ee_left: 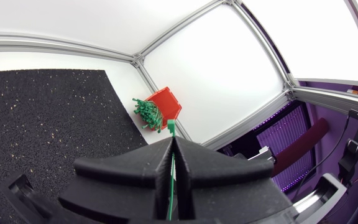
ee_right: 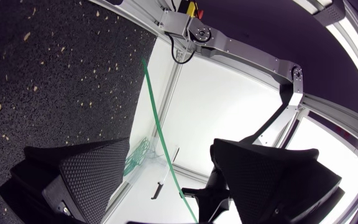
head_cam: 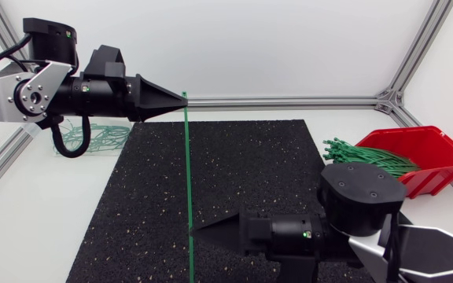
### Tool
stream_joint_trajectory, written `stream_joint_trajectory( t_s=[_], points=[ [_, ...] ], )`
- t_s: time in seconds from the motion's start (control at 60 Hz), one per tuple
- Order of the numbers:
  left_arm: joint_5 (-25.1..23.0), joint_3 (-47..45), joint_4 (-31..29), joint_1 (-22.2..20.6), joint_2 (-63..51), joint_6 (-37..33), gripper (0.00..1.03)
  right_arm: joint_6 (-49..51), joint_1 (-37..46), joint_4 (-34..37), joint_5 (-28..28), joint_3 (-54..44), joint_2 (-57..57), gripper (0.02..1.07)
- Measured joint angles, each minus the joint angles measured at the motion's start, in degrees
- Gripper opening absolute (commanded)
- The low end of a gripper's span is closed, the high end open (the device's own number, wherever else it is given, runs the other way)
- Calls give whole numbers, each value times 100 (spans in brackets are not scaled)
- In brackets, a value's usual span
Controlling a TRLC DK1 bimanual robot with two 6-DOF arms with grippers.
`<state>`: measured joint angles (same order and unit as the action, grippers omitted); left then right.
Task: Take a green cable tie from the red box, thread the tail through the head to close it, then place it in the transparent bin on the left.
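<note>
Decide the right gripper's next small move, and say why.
Probably close the right gripper on the tie. It stands open with the tie running between its fingers, while the left gripper is shut on one end. A second grip seems needed before threading.

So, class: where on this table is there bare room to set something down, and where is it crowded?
Free: the mat left of the cable tie, and the mat between tie and red box. Crowded: near right, under the right arm; far left, around the left arm and bin of ties.
</note>
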<state>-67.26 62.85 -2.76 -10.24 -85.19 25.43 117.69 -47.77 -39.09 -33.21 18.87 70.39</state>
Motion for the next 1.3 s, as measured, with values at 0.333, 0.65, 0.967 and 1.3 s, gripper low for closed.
stream_joint_trajectory(
  t_s=[0.333,0.65,0.967,1.3],
  points=[
    [0,22,-4,0,-114,-17,4,153,-470,-1255,153,-179,1056,21],
    [2,22,-39,0,-151,-63,4,210,-409,-1322,376,-179,1106,8],
    [0,20,-116,-7,-133,-127,4,-3547,-855,-960,1794,-175,531,8],
    [22,-68,-260,-131,118,-146,4,-6791,-627,949,680,81,-476,8]
  ],
)
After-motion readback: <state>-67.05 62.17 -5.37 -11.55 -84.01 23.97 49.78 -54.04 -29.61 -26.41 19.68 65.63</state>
